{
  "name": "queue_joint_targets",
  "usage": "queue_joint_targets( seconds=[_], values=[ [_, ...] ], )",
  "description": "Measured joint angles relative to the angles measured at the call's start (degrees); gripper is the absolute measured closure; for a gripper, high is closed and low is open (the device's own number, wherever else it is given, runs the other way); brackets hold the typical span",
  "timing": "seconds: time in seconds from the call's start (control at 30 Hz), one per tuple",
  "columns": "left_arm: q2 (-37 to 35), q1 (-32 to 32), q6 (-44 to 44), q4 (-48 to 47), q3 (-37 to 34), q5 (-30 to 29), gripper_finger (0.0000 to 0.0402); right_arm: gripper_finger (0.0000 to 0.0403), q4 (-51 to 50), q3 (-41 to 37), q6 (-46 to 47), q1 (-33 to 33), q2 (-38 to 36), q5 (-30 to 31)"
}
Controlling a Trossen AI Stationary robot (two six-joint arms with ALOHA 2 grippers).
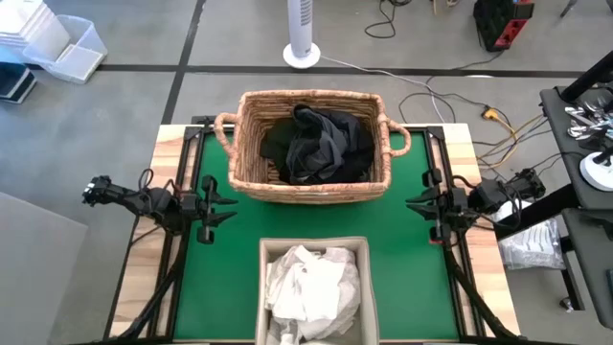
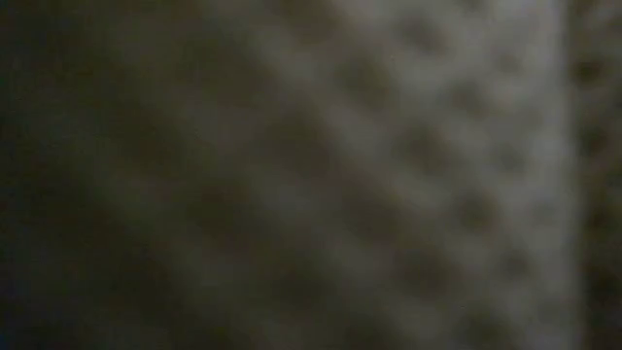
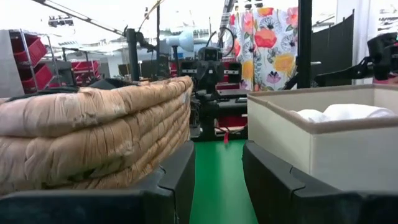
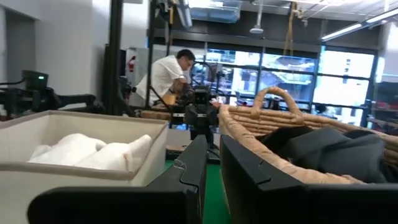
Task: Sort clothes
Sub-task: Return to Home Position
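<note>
Dark clothes (image 1: pixel 316 144) lie heaped in a wicker basket (image 1: pixel 306 96) at the far middle of the green mat (image 1: pixel 220 278). White clothes (image 1: pixel 311 287) fill a beige box (image 1: pixel 264 278) at the near middle. My left gripper (image 1: pixel 230 209) waits at the mat's left edge, level and open, pointing across the gap between basket and box; nothing is between its fingers (image 3: pixel 219 149). My right gripper (image 1: pixel 412 204) waits at the right edge, facing it, fingers (image 4: pixel 211 140) shut to a narrow slit and empty. In the low view only a blurred surface close up shows.
A strip of bare mat runs between basket and box from one gripper to the other. Beyond the table stand a white fan (image 1: pixel 301 38), cables, a black stand at the right, and white bins (image 1: pixel 57 48). A person (image 4: pixel 165 74) works in the room beyond.
</note>
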Motion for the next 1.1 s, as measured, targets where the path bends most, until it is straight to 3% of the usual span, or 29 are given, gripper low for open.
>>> queue_joint_targets(
  seconds=[0.5, 1.1],
  values=[
    [-0.1, 0.0, -1.9, -2.8, 0.0, 0.0, 0.0287, 0.0365, 10.5, -9.0, 0.3, 0.0, -0.1, -2.4],
    [2.8, 0.0, -5.6, -6.2, 0.0, 1.2, 0.0287, 0.0365, 5.9, -9.3, -5.9, 0.0, 0.0, -5.3]
  ],
)
